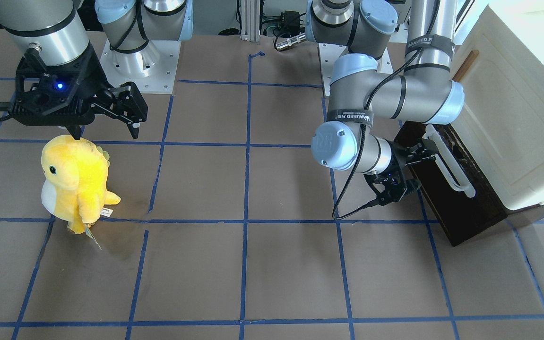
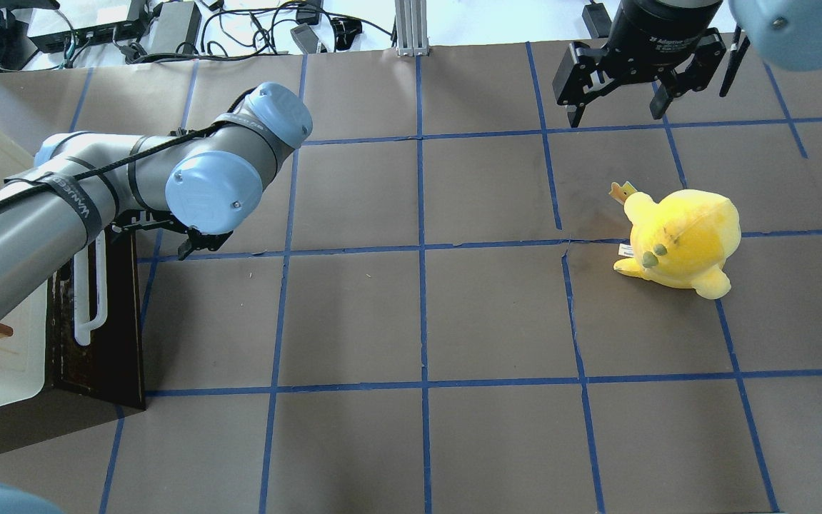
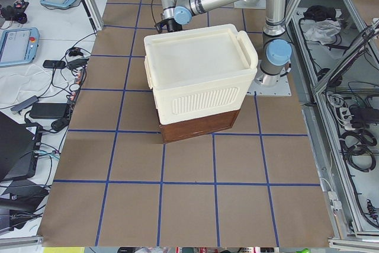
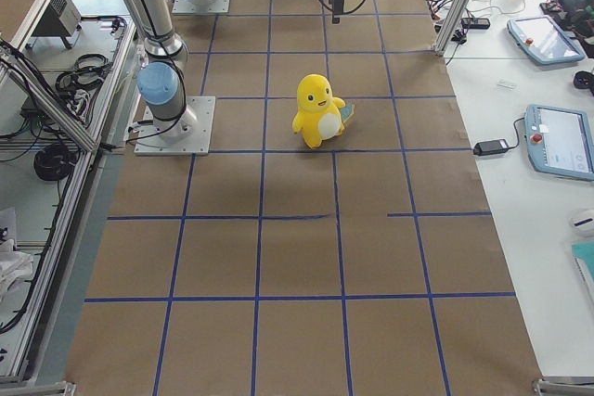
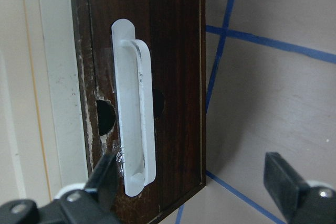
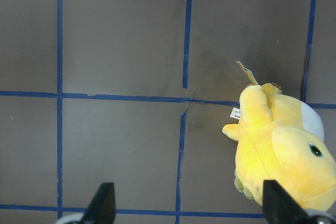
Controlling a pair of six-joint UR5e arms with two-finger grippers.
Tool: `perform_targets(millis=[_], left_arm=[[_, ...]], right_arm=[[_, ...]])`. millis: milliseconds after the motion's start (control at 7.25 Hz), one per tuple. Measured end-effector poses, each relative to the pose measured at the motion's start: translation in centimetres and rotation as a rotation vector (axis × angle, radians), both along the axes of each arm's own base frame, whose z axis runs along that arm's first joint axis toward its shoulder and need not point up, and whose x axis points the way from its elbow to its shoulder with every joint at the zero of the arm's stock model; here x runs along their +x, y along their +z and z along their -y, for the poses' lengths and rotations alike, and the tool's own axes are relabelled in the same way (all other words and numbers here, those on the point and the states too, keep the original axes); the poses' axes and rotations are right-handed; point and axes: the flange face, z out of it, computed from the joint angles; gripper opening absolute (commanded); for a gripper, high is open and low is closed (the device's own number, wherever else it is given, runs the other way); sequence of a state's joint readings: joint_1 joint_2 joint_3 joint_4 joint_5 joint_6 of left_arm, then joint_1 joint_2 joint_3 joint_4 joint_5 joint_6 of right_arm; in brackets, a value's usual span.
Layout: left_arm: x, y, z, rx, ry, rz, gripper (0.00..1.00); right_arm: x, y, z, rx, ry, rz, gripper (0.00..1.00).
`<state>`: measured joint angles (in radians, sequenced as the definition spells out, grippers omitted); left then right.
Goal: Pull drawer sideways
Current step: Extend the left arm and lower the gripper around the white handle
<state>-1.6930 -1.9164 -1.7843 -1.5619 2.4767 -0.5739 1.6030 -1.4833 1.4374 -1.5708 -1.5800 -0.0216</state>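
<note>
The drawer (image 1: 446,203) has a dark brown front and a long white bar handle (image 1: 447,163). It sits at the base of a cream cabinet (image 1: 513,118), and none of its inside shows. It also shows in the overhead view (image 2: 114,335) and the left wrist view (image 5: 176,66). My left gripper (image 1: 427,153) is open at the far end of the handle (image 5: 134,108). One finger (image 5: 105,174) is beside the bar's end and the other finger (image 5: 283,174) is out over the table. My right gripper (image 2: 614,114) is open and empty, hanging above the table.
A yellow plush toy (image 1: 75,182) stands on the table under and beside the right gripper and also shows in the right wrist view (image 6: 283,150). The cabinet door has a small brown handle (image 1: 465,65). Brown paper with blue tape lines covers the table (image 1: 253,259).
</note>
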Motion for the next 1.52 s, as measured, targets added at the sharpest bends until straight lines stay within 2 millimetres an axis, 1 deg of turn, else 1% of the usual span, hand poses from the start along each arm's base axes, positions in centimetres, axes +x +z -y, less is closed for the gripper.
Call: perform_targets(millis=[138,276,414,828,1103,1379,1517], left_arm=[[0.5,-1.8,-0.7,0.042,-0.023,0.080,1.00],[0.9,-2.7,-1.0,0.068,-0.057,0.146,1.00],[1.2,-3.1,-1.1,0.095,-0.101,0.208,1.00],[1.8,-3.6,-1.3,0.168,-0.168,0.283,1.00],[2.2,-4.3,-1.3,0.193,-0.176,0.300,1.00],[2.7,-5.5,-1.3,0.219,-0.167,0.299,1.00],[3.0,-5.8,-1.2,0.226,-0.161,0.299,0.99]], right_arm=[[0.0,0.0,0.0,0.000,0.000,0.000,1.00],[0.0,0.0,0.0,0.000,0.000,0.000,1.00],[0.0,0.0,0.0,0.000,0.000,0.000,1.00],[0.0,0.0,0.0,0.000,0.000,0.000,1.00],[0.0,0.0,0.0,0.000,0.000,0.000,1.00],[0.0,0.0,0.0,0.000,0.000,0.000,1.00],[0.0,0.0,0.0,0.000,0.000,0.000,1.00]])
